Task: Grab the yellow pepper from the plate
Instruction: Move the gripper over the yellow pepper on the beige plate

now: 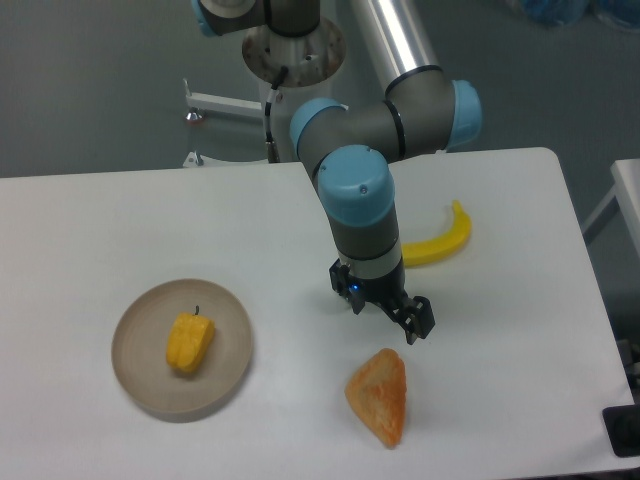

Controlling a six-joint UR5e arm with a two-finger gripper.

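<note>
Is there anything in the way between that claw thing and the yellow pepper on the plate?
Nothing visible. The tool hangs over bare table right of the plate, where the yellow pepper lies. The orange wedge and banana sit off that path.

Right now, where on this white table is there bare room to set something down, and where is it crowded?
Bare tabletop runs along the far left, behind the round beige plate holding the small yellow pepper, and between that plate and the gripper. The near right corner is open too. It is crowded mid-right: gripper, orange triangular wedge and curved yellow banana sit near each other.
</note>
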